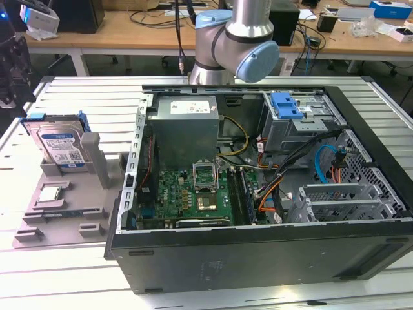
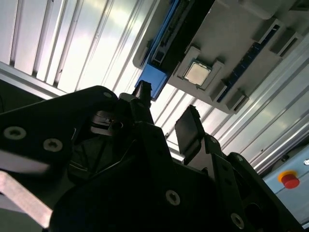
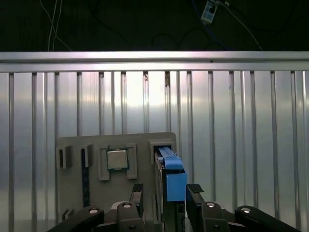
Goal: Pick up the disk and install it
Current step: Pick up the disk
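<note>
Arm (image 1: pixel 235 42) pose: silver tube drops in at far centre into a pale-blue-capped elbow joint, then runs down to the table's far edge; gripper (image 3: pixel 166 189) points down at the parts fixture. Claw is apart; two black fingers (image 3: pixel 194 189) with ribbed pads sit one each side of the disk's top edge in the first wrist view; I can't tell if either pad touches it; nothing clamped. In the second wrist view I see the gripper (image 2: pixel 166 104) from behind its black bolted housing, fingertips spread.

Disk (image 1: pixel 61 145) stands upright on edge in a slot at the far end of the grey fixture (image 1: pixel 64 216), at the exterior view's left, well apart from the PC case (image 1: pixel 258 258); flat silver metal body, blue-and-white label toward the camera, blue plastic frame round the edges.

Fixture is matte grey plastic, blocky, with raised pockets; processor chip (image 3: pixel 117 158), small, square and silver, lies flat in a pocket just beside the disk slot. Table (image 1: pixel 84 97) is shiny ribbed aluminium slats. Case is black, lying with its open side up; green motherboard (image 1: pixel 193 194) near the middle; grey sheet-metal power supply (image 1: pixel 185 126) behind it; blue bracket (image 1: pixel 287 104) on the drive cage at far right.
</note>
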`<move>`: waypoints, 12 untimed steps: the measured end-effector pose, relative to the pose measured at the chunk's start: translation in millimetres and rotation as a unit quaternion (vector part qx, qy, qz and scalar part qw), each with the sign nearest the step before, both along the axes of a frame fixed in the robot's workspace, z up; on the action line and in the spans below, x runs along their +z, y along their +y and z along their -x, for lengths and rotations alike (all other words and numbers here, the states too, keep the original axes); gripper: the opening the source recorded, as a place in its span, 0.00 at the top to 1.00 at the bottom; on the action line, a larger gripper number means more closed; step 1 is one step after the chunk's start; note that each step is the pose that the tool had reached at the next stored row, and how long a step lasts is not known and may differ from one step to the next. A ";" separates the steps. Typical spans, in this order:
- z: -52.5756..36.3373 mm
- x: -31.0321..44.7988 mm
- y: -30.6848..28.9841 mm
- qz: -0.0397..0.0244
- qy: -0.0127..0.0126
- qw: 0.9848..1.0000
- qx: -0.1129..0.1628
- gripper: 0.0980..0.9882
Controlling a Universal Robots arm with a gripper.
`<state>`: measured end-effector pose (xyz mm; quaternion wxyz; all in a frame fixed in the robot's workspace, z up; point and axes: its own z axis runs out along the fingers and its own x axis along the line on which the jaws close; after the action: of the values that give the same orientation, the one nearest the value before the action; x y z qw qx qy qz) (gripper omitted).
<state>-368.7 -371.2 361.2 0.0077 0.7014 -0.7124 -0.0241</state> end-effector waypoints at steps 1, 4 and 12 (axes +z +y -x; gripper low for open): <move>0.0 -1.6 0.0 0.000 0.000 1.000 0.000 0.57; -0.2 -4.6 0.0 0.000 0.000 1.000 0.000 0.57; -0.8 -11.7 0.0 0.000 0.000 1.000 0.000 0.57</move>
<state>-367.8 -371.2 349.5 0.0077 0.7013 -0.7124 -0.0240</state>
